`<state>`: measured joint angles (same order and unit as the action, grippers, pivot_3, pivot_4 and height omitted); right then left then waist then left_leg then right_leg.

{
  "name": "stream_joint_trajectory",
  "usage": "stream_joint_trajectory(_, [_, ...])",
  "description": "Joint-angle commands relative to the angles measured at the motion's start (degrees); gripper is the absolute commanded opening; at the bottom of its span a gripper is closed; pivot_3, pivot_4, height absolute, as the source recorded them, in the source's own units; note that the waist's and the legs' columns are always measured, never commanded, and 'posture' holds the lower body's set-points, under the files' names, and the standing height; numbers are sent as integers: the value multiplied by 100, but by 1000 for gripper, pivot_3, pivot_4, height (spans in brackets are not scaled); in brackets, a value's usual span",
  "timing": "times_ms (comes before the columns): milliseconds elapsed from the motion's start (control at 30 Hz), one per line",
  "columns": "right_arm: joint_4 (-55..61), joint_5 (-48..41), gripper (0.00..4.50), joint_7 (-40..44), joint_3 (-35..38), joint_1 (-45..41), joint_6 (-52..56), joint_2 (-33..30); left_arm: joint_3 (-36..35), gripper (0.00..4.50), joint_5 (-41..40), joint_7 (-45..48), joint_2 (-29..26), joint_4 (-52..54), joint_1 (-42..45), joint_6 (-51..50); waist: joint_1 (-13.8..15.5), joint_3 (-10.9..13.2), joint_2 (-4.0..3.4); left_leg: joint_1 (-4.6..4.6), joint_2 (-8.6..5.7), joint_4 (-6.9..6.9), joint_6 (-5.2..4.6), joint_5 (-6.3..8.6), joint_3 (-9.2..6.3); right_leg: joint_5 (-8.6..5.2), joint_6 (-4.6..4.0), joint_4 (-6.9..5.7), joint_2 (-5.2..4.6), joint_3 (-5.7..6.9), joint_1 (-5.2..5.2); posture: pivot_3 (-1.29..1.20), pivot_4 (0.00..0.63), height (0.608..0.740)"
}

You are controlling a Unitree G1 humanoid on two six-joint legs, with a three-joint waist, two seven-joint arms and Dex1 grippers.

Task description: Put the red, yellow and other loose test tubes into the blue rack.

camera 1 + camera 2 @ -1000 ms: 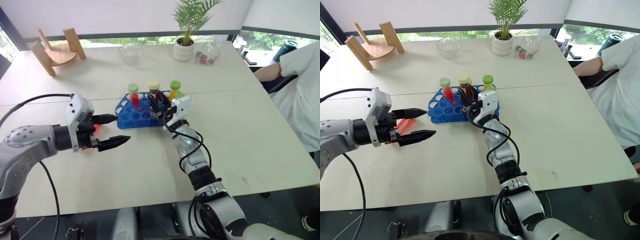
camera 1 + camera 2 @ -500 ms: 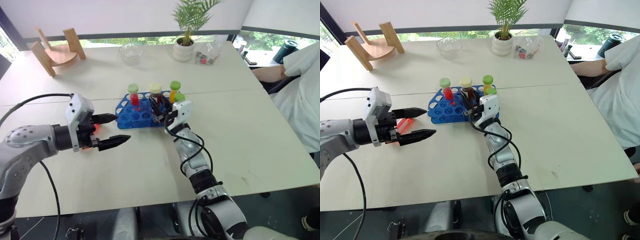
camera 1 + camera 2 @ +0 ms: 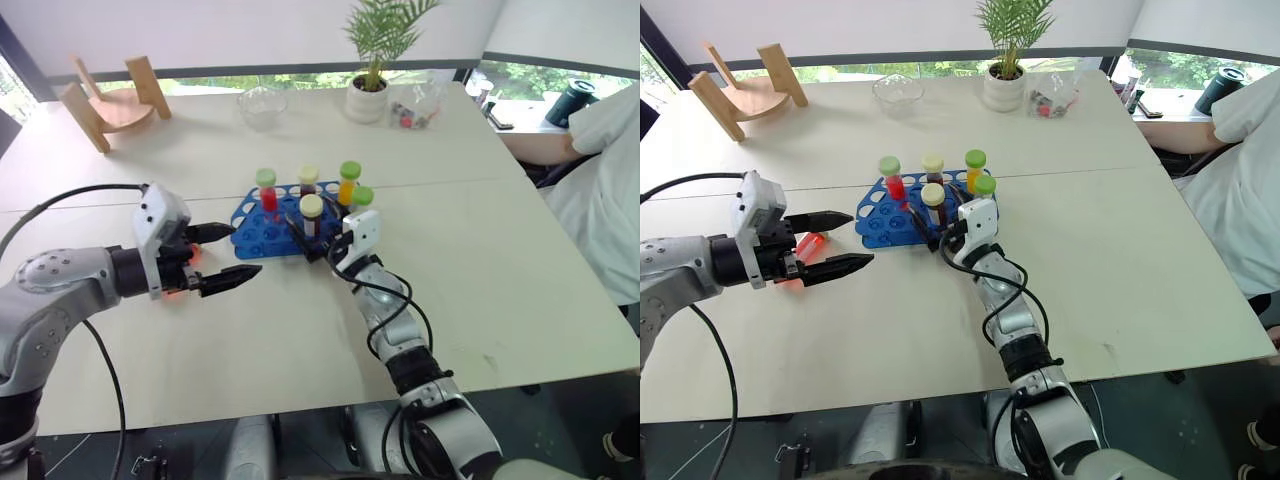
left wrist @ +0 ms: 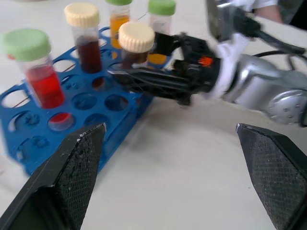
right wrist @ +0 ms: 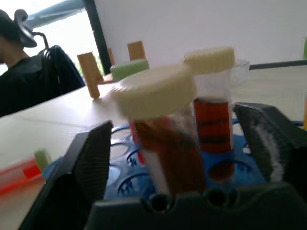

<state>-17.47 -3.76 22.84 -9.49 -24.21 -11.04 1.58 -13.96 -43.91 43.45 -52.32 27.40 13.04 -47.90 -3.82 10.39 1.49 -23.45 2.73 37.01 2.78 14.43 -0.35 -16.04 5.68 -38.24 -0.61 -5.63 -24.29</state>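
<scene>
The blue rack (image 3: 262, 232) stands mid-table with several capped tubes upright in it: a red one (image 3: 266, 190), an orange one (image 3: 347, 184) and a dark brown one (image 3: 309, 180) at the back. A second dark brown tube with a cream cap (image 3: 312, 213) stands in a front hole. My right gripper (image 3: 311, 236) is open, with a finger on each side of that front tube (image 5: 163, 143). A loose red tube (image 3: 808, 244) lies on the table left of the rack, partly hidden behind my left gripper (image 3: 236, 255), which hovers open.
A wooden stand (image 3: 105, 100) sits at the far left corner, with a glass bowl (image 3: 262, 100), a potted plant (image 3: 370, 90) and a plastic bag (image 3: 415, 105) along the far edge. A person (image 3: 600, 150) sits at the right edge of the table.
My right gripper has opened, leaving the cream-capped brown tube standing in the rack's front row, and the hand has sunk a little. The left arm has stayed put.
</scene>
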Motion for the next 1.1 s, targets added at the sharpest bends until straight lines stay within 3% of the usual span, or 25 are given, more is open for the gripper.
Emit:
stream_joint_trajectory(33, [1780, -441, 4453, 738, -114, 395, 1344, -738, 21, 4500, 561, -303, -303, -235, 147, -20, 9, 0, 0, -1, 0, 1, 0, 0, 0, 0, 0, 1, 0, 0, 0, 0, 150, 740])
stream_joint_trajectory(167, [3622, -1606, 4453, 2084, 9, 584, 3108, -2315, 430, 4500, 731, -366, -837, -938, 936, -945, 46, 4, 3, -2, -3, 12, -1, 0, 0, -1, 1, 3, -1, 0, 6, 0, 150, 740])
stream_joint_trajectory(233, [4052, -2092, 4453, 2979, 190, 380, 3513, -3282, 971, 4500, 927, -88, -1227, -1454, 1442, -1384, 32, 7, -1, 5, -3, 12, -2, 0, 1, -2, 2, 4, 4, 0, 11, 0, 150, 740])
stream_joint_trajectory(333, [4152, -2453, 4453, 3672, 371, -7, 3656, -4004, 1727, 4500, 1258, 243, -1399, -2202, 2095, -1704, -8, 7, -1, 12, -3, 7, -3, 0, 1, -3, 1, 5, 8, 0, 16, 0, 150, 740])
stream_joint_trajectory(533, [4163, -2756, 4453, 4228, 517, -539, 3770, -4432, 2751, 4500, 1971, 624, -887, -3750, 3195, -1819, 14, 7, 3, 0, -1, 8, -7, 2, -3, -3, 1, 4, 13, 2, 5, 0, 150, 740])
stream_joint_trajectory(800, [4445, -2752, 4453, 4047, 627, -508, 3899, -4523, 3352, 4500, 2590, 1111, -154, -5026, 3763, -1606, 130, 8, 5, -11, -4, 11, -14, 6, 0, -4, 4, 5, 7, 3, -3, 0, 150, 740])
stream_joint_trajectory(867, [4479, -2710, 4500, 3963, 662, -491, 3905, -4534, 3451, 3968, 2719, 1243, -61, -5191, 3758, -1522, 135, 8, 6, -11, -4, 14, -14, 6, 0, -4, 4, 3, 6, 3, -3, 0, 150, 740])
stream_joint_trajectory(1033, [4533, -2719, 4500, 3843, 774, -385, 3969, -4631, 3426, 1647, 3014, 1424, 56, -5410, 3748, -1262, 139, 7, 6, -10, -5, 21, -13, 6, 2, -3, 4, 3, 4, 2, 1, 0, 150, 740])
stream_joint_trajectory(1100, [4567, -2704, 4500, 3805, 827, -292, 3978, -4683, 3045, 800, 2858, 1508, 120, -5398, 3814, -1136, 147, 6, 6, -10, -5, 21, -14, 6, 2, -3, 4, 3, 4, 2, 1, 0, 150, 740])
